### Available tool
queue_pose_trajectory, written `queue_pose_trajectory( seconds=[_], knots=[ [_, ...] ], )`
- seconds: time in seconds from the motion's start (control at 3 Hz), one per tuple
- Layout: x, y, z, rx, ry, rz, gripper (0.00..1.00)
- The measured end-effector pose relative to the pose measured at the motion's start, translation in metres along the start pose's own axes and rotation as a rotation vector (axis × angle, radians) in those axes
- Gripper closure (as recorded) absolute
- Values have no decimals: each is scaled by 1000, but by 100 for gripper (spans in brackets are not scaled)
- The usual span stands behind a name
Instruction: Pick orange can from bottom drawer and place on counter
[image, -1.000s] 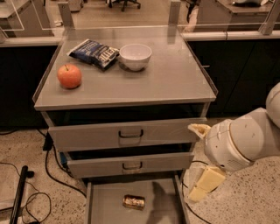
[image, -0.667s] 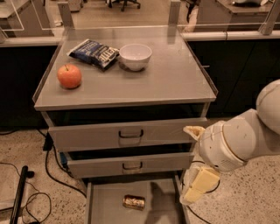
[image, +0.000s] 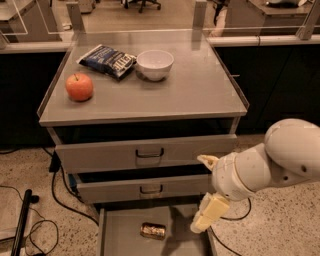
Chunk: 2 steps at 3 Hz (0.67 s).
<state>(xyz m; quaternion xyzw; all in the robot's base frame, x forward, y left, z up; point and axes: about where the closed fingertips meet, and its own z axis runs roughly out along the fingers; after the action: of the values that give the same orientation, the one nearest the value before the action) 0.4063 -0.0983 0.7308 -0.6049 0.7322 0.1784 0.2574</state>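
The orange can (image: 153, 230) lies on its side on the floor of the open bottom drawer (image: 120, 237), near its middle. The counter (image: 195, 85) is the grey top of the cabinet. My gripper (image: 199, 194) hangs at the right of the cabinet, in front of the middle drawer's right end, above and to the right of the can. Its two cream fingers (image: 211, 211) are spread apart and hold nothing. The white arm reaches in from the right.
On the counter stand an orange-red apple (image: 79, 86), a dark snack bag (image: 107, 60) and a white bowl (image: 155, 64). The top drawer (image: 145, 152) and middle drawer (image: 150, 189) are partly pulled out. Cables (image: 30, 210) lie on the floor at the left.
The arm and gripper have moved left and a little down, closer to the open bottom drawer. The can and the things on the counter have not moved.
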Motion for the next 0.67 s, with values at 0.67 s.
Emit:
queue_pose_trajectory(
  seconds=[0.67],
  knots=[
    [34,-4,64,2,-96,38,0]
  ],
)
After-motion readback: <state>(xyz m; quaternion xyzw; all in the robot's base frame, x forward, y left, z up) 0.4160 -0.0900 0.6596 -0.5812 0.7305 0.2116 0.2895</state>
